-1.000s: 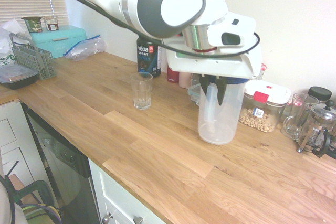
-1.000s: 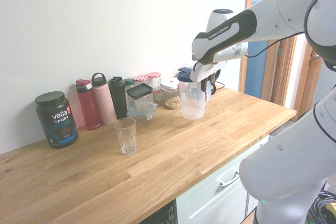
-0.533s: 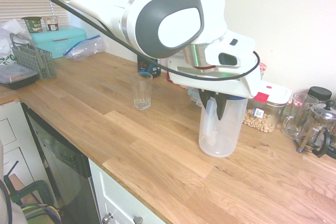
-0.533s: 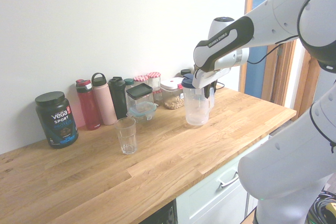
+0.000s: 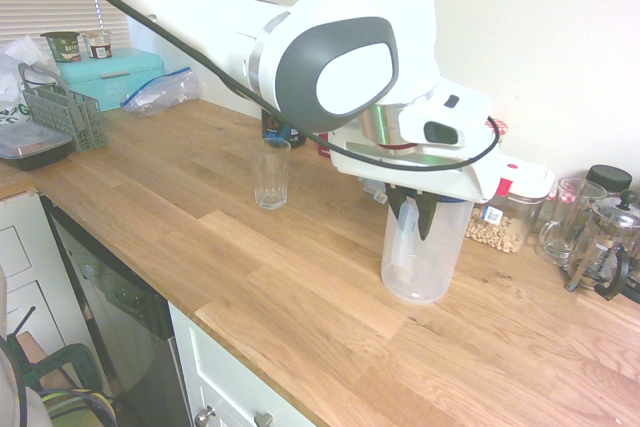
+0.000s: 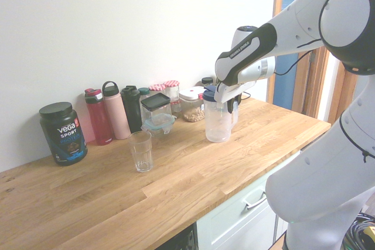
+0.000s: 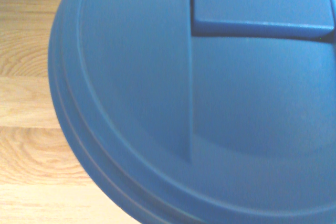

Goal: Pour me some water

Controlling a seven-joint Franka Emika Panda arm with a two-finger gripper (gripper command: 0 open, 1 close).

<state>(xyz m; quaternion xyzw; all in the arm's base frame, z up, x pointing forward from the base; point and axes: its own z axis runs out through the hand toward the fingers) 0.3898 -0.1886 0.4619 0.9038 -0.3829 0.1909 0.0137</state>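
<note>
One pitcher [image 5: 435, 257], gripped by its handle [image 5: 404, 239], and one upright glass [image 5: 271, 175].
My hand [image 5: 411, 215], at right of centre in the first exterior view, is closed on the handle, probably to leave the blue lid [image 7: 131, 87] and spout free for pouring. The pitcher is upright, which should guard against early spilling; I cannot tell its water level. The glass stands well apart on the table [image 5: 250, 277], left of centre, while I set the pitcher down to release it.
</note>
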